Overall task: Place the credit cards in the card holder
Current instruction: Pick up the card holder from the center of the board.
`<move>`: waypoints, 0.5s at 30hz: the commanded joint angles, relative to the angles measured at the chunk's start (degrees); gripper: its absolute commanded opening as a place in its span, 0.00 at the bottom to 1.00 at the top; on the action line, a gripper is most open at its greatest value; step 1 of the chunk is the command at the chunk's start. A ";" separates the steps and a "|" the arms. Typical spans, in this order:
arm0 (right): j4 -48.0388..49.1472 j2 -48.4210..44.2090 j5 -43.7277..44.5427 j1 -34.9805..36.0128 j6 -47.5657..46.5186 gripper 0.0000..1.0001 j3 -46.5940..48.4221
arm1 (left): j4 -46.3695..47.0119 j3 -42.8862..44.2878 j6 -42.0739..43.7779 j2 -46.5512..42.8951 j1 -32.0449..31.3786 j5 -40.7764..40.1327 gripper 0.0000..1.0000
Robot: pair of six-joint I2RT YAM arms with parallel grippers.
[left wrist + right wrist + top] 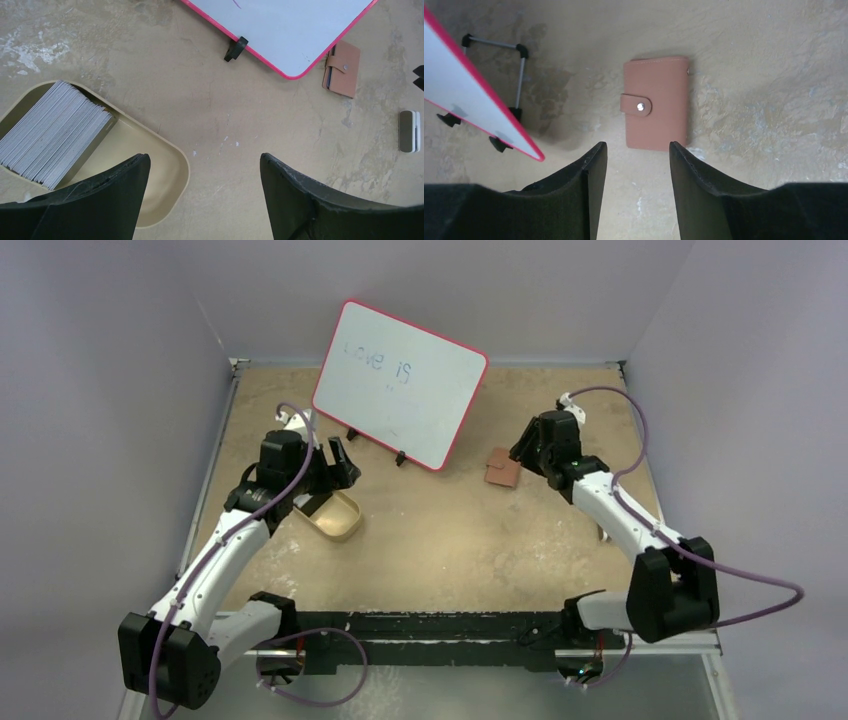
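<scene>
A stack of grey credit cards [50,132] stands on edge in the left end of a tan oval tray [182,165]. The brown card holder [659,102] lies flat on the table, folded shut with its strap snapped; it also shows in the top view [503,468] and the left wrist view [342,67]. My left gripper [205,160] is open and empty, hovering over the tray's right end [340,462]. My right gripper [638,147] is open and empty, just short of the card holder's near edge [522,452].
A red-rimmed whiteboard [400,395] stands tilted on black feet between the two grippers, its corner close to the card holder [469,95]. A small grey-white block [409,131] lies on the table to the right. Walls close in the back and both sides.
</scene>
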 commanded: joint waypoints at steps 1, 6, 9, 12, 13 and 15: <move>6.87 3.48 -5.74 -3.20 0.72 0.51 -1.68 | 2.85 0.48 1.44 -0.72 0.49 -0.42 0.80; 12.70 7.96 -10.04 -5.68 1.04 0.51 -3.69 | 2.67 0.52 1.56 -0.62 0.35 -0.07 0.80; 12.48 11.38 -9.88 -6.58 0.45 0.51 -2.58 | 2.51 0.66 1.66 -0.71 0.13 -0.56 0.80; 13.11 13.86 -9.94 -7.44 -0.06 0.51 -2.28 | 2.42 0.69 1.74 -0.67 -0.14 -0.94 0.80; 13.29 14.51 -10.06 -7.68 -0.09 0.51 -2.31 | 2.42 0.75 1.82 -0.60 -0.21 -1.01 0.80; 13.90 15.79 -10.12 -7.79 -0.13 0.51 -2.42 | 2.27 0.93 1.93 -0.51 -0.31 -1.15 0.80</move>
